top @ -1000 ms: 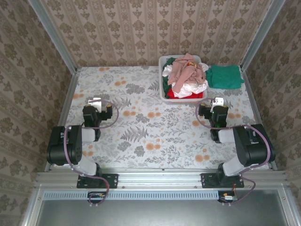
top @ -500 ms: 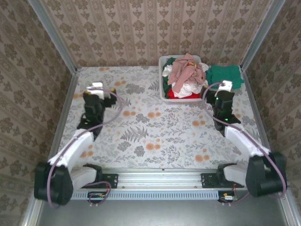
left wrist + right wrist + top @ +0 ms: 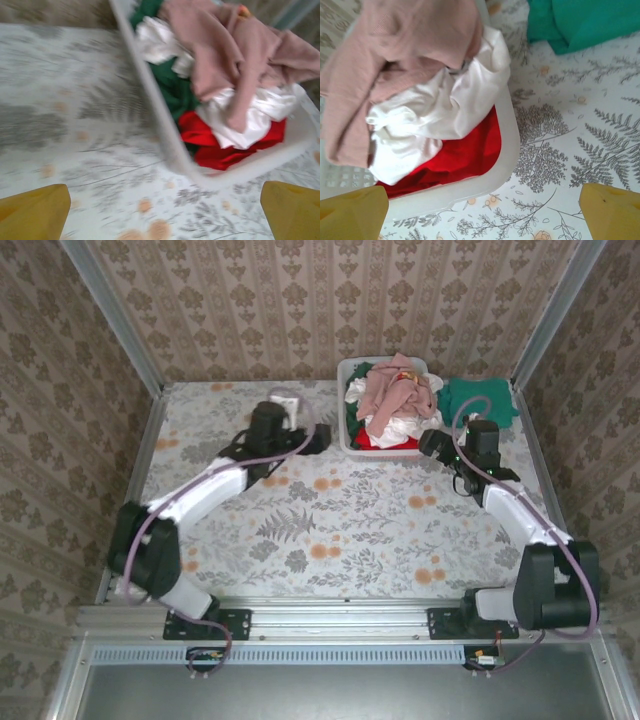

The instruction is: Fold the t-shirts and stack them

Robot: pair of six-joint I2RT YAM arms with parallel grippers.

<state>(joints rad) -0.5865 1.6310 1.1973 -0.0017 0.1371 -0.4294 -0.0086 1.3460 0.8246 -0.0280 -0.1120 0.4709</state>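
Basket (image 3: 345, 420), table's 12 o'clock: dusty-pink t-shirt (image 3: 395, 390), white t-shirt (image 3: 408, 427) and red t-shirt (image 3: 372, 441), heaped and unfolded. Teal-green t-shirt (image 3: 478, 402): on the table at the basket's 3 o'clock, seemingly already dealt with. Left gripper (image 3: 164, 212), right gripper (image 3: 481, 212): fingers spread, empty. Most folding remains.

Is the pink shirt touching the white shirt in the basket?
Touching. The right wrist view shows the pink shirt draped right over the white shirt, no gap between them.
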